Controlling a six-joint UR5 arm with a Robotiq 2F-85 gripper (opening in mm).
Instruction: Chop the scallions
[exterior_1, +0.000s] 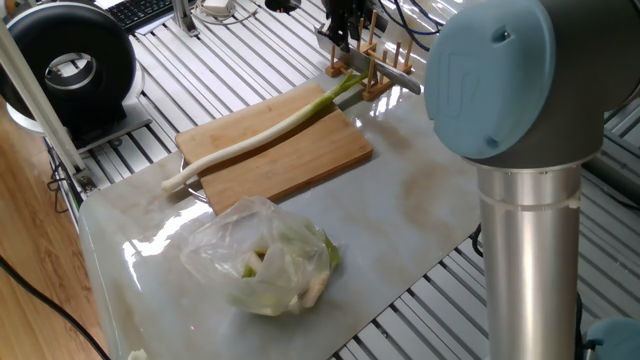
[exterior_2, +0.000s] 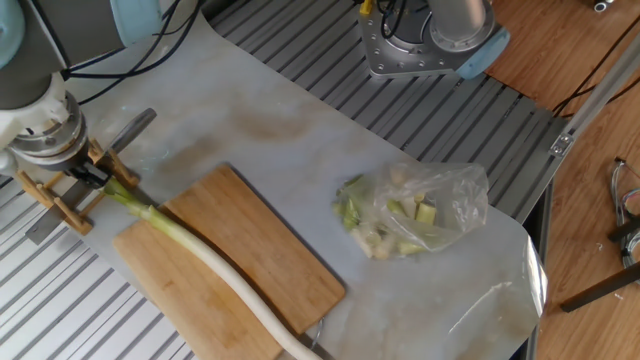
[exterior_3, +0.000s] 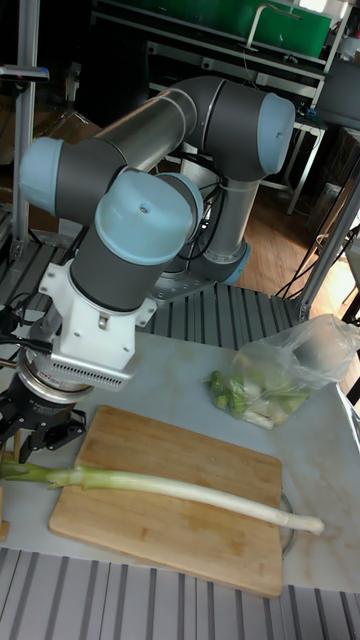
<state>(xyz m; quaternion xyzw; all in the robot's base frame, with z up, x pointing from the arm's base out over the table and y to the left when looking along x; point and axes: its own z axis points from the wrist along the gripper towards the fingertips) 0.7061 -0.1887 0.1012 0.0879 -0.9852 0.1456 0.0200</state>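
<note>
1. Lengthwise across the wooden board (exterior_1: 280, 145) lies the scallion (exterior_1: 262, 136), one whole uncut stalk; its white root end overhangs one short edge of the board, and its green top runs off the opposite short edge.
2. That green top reaches the small wooden rack (exterior_2: 68, 190) standing just beside the board, where a knife (exterior_2: 128, 130) rests with its grey blade lying over the rack.
3. Above the rack and the stalk's green end sits the gripper (exterior_3: 38, 432) (a dark, stubby head under the arm's white flange). Its fingers are close to the rack, yet no view shows clearly whether they are spread, closed, or gripping anything, so I cannot tell.
4. Well apart from the board, on the pale marble-look table top (exterior_1: 420, 210), rests a clear plastic bag (exterior_2: 420, 212) holding pale green and white vegetable pieces.
5. Nearer the camera in one fixed view, the arm's grey-blue joint cap (exterior_1: 505, 75) and silver column fill the right side.
</note>
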